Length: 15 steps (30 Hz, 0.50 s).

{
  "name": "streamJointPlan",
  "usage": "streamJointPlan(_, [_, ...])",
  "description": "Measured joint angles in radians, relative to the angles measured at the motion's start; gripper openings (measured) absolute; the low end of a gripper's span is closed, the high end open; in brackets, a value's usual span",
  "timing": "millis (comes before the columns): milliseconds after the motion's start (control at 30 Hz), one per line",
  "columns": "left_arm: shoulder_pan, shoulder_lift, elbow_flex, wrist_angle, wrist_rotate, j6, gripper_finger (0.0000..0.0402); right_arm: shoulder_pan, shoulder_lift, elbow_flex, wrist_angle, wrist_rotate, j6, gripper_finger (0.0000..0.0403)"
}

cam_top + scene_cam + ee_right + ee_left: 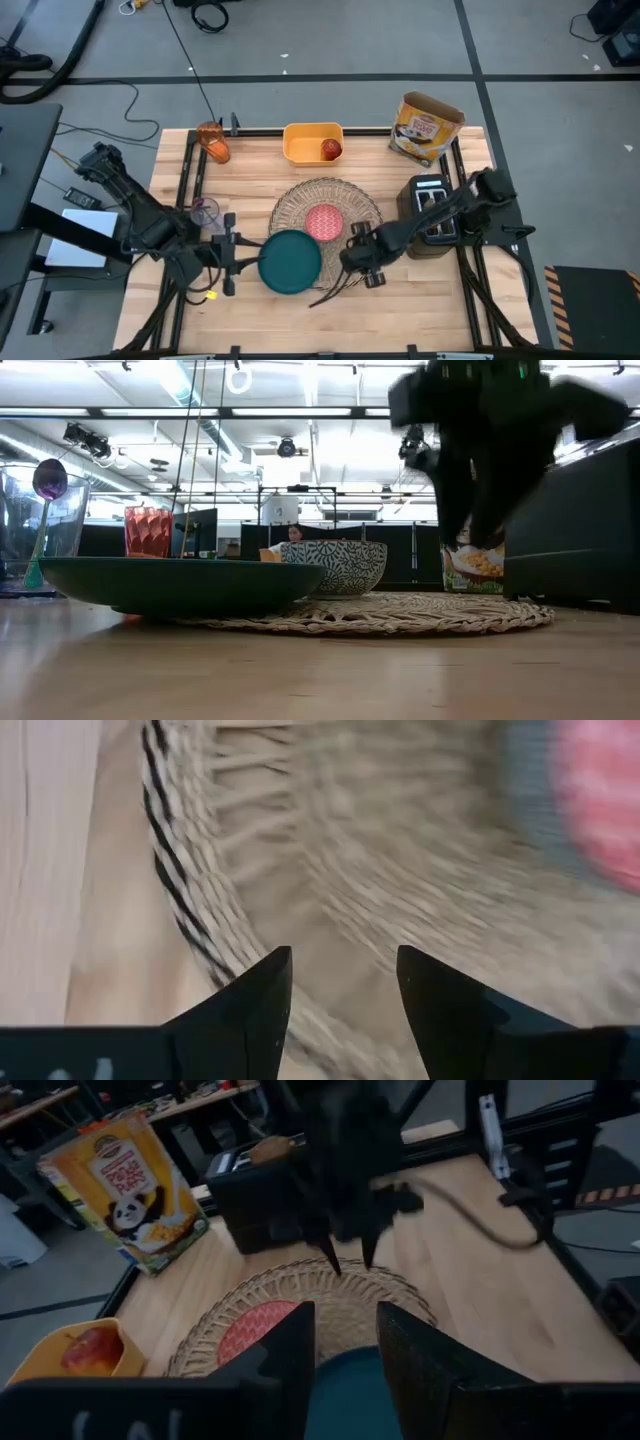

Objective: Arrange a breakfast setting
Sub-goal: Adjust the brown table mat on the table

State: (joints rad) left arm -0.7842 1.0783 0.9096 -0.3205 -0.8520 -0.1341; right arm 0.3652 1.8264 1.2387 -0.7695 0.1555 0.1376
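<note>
With both grippers' fingers apart, the left gripper (pixel 238 262) high above the teal plate's (pixel 290 263) nine o'clock edge needed a level push onto the woven placemat (pixel 352 200), the right gripper (pixel 362 262) hovering at the mat's five o'clock rim.

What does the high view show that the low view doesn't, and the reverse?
Only the high view shows the apple in the yellow tub, the toaster, and the left gripper high above the plate's edge with the right gripper over the placemat's rim. Only the low view shows the bowl's patterned outside and a person in the room behind. Both show the plate, bowl, placemat, cup and cereal box.
</note>
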Motion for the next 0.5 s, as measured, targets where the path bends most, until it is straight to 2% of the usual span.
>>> streamJointPlan(200, [-0.029, -0.006, 0.000, -0.010, 0.001, -0.004, 0.0119, 0.016, 0.114, 0.033, 0.072, -0.021, 0.016, 0.0190])
streamJointPlan(500, [-0.040, -0.006, 0.000, -0.015, 0.001, -0.017, 0.0119, 0.004, 0.167, 0.040, 0.263, -0.104, 0.007, 0.0189])
